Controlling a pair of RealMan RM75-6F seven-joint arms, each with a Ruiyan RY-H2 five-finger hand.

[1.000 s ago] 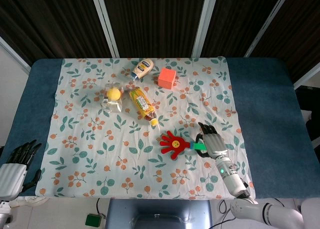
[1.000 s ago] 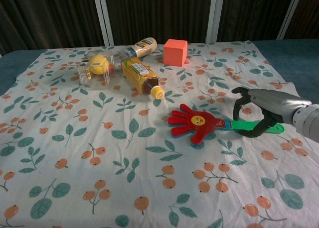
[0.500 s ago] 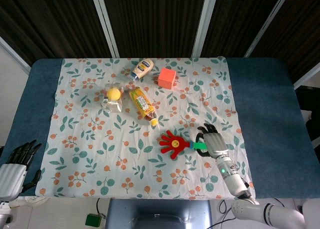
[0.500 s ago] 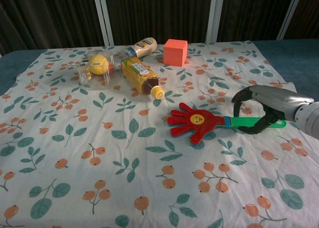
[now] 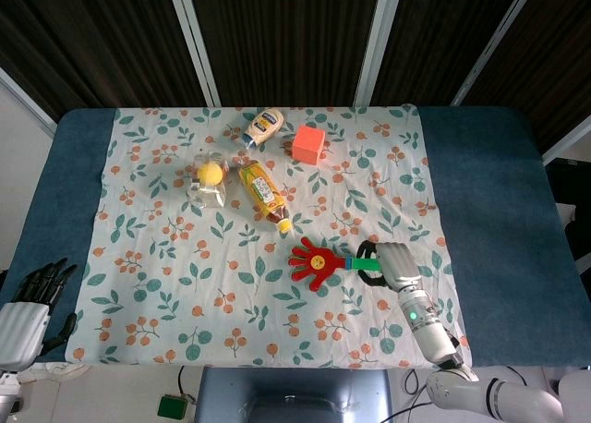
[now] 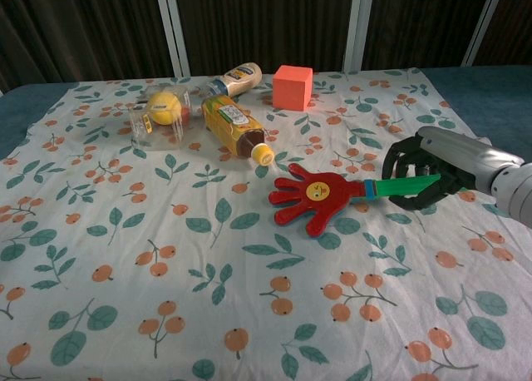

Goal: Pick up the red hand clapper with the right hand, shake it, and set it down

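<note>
The red hand clapper has a yellow smiley face and a green handle. My right hand grips that green handle, fingers wrapped around it. The clapper is lifted off the floral cloth, its red palm pointing to the left, with a shadow under it in the chest view. My left hand hangs off the table's near left corner, fingers apart and holding nothing; only the head view shows it.
On the far half of the cloth lie a tea bottle, a mayonnaise bottle, an orange cube and a clear box holding a lemon.
My right hand's fingers closed around the green handle, then raised the clapper off the cloth and carried it slightly away from me.
</note>
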